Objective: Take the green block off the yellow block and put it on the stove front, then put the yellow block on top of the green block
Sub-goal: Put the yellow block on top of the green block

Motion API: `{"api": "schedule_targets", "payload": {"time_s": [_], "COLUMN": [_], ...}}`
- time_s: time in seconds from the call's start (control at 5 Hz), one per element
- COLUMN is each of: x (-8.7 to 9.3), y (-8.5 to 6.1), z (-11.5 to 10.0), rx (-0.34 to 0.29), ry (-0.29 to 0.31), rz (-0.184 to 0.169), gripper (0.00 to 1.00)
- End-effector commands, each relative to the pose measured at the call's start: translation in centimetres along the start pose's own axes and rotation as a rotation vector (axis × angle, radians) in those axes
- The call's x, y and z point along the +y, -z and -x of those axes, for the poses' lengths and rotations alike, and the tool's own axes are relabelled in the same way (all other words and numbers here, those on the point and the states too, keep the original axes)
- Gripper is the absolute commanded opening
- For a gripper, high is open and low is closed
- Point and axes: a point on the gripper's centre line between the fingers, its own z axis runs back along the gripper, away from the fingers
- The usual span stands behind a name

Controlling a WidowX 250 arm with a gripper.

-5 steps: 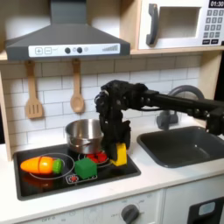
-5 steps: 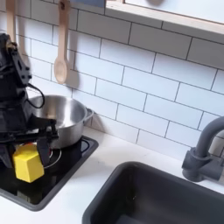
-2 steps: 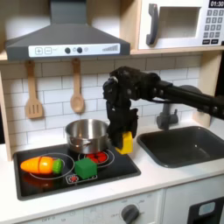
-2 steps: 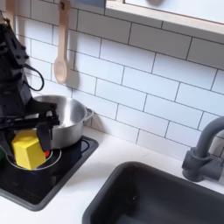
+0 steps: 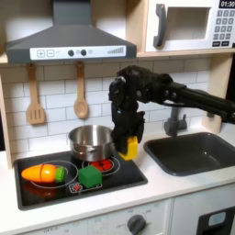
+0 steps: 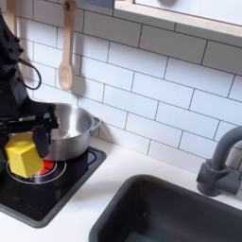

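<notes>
On the black stove front [image 5: 37, 193], the gripper [image 5: 129, 147] hangs above the red burner beside the steel pot [image 5: 89, 141], clamped around the yellow block [image 6: 23, 154], while the green block [image 5: 89, 175] sits near the cooktop's front edge.

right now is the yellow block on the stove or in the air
In the air: the gripper holds the yellow block clear of the stove.

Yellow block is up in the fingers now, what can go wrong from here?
1. The yellow block hangs above the stove in the gripper; a loose pinch could drop it.
2. The green block makes a small landing spot; an off-centre release could topple it.
3. The pot sits close to the path.
</notes>
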Motion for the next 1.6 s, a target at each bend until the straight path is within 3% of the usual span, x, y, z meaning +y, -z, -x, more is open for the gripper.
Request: {"api": "schedule_targets", "payload": {"time_s": [0.0,0.4,1.4], "x": [1.9,2.8,5.7], "y": [-0.1,-0.4,0.4], "z": [-0.7,-1.6,-4.0], "rx": [-0.014,-0.027,-0.017], "ry": [-0.037,-0.055,-0.118], "rz": [-0.028,-0.038,-0.068], "gripper": [0.00,0.00,0.00]}}
